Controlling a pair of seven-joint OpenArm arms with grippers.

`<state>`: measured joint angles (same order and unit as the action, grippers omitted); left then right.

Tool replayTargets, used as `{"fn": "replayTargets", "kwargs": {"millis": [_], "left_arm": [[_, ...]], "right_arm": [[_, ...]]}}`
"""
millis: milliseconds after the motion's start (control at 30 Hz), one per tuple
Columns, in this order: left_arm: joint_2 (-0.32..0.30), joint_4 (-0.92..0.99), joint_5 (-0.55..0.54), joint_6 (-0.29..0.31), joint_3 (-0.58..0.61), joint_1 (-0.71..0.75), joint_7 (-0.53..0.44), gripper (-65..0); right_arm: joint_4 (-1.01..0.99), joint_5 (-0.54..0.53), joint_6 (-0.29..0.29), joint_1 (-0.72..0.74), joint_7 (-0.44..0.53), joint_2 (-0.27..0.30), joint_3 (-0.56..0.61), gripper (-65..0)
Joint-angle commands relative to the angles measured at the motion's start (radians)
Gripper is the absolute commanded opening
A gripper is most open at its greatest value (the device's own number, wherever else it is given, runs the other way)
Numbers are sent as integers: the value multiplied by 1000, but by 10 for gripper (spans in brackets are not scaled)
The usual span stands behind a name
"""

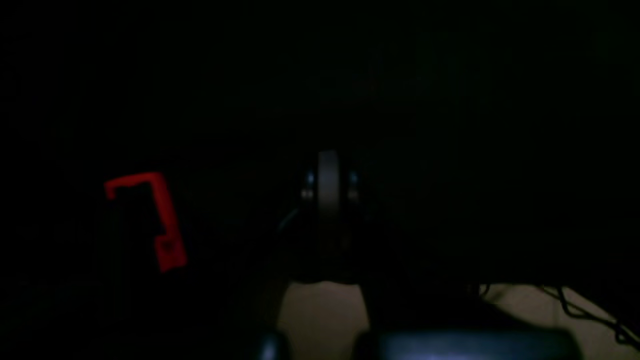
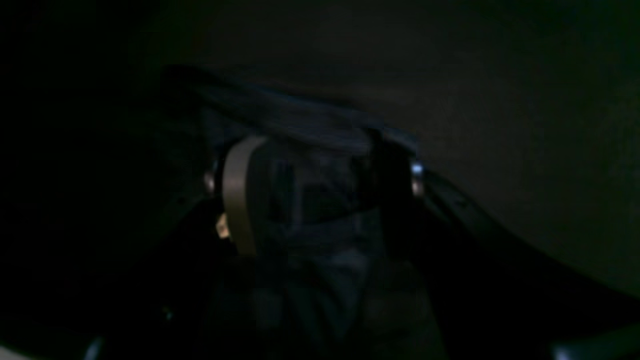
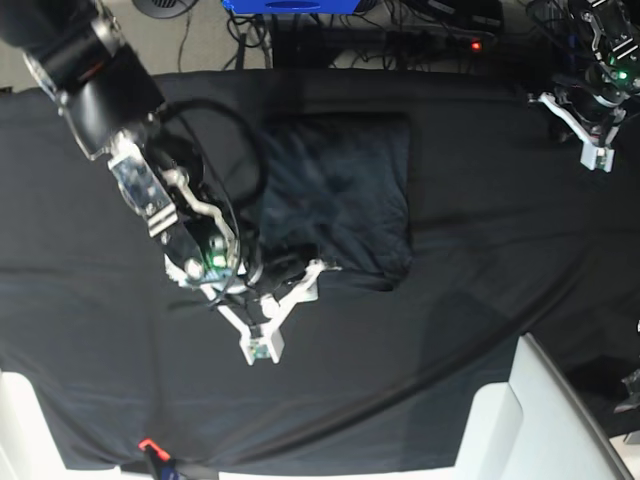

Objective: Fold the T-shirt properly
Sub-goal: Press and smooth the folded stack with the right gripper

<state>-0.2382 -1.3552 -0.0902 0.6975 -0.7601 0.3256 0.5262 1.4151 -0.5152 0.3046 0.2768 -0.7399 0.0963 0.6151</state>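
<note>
The T-shirt [image 3: 345,195], dark blue-grey, lies folded into a rough rectangle on the black tablecloth [image 3: 480,260] at mid-table. My right gripper [image 3: 288,310] sits at the shirt's near left corner, its white fingers [image 3: 258,345] spread wide. In the right wrist view the right gripper [image 2: 317,150] is open, with blue-grey shirt cloth [image 2: 320,200] bunched loosely between its jaws. My left gripper [image 3: 597,158] hangs over the far right edge of the table, away from the shirt. In the dark left wrist view the left gripper [image 1: 328,170] is shut on nothing.
A power strip and cables [image 3: 400,35] run along the back edge, beside a blue box [image 3: 290,5]. White panels [image 3: 530,410] stand at the near right and near left corners. A red bracket [image 1: 150,215] shows in the left wrist view. Floor [image 1: 320,310] appears below.
</note>
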Motion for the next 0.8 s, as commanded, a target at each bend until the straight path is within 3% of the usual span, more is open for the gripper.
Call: {"fn": "replayTargets", "kwargs": {"millis": [0, 233, 400, 467, 633, 767], "left_arm": [[-13, -17, -10, 1, -8, 8, -15, -650], [-13, -13, -9, 1, 0, 8, -15, -650], [-13, -8, -6, 1, 1, -1, -15, -650], [-14, -7, -6, 1, 1, -1, -15, -650], [-14, -5, -6, 1, 3, -4, -16, -650], [-14, -5, -7, 1, 3, -4, -16, -650]], "right_arm": [[-12, 3, 1, 34, 18, 0, -4, -330], [-136, 3, 1, 58, 85, -7, -4, -342], [-196, 3, 1, 62, 115, -8, -5, -551], [-181, 2, 1, 52, 115, -3, -5, -605], [-47, 2, 1, -20, 113, -8, -4, -621], [-72, 2, 1, -29, 112, -43, -2, -621]]}}
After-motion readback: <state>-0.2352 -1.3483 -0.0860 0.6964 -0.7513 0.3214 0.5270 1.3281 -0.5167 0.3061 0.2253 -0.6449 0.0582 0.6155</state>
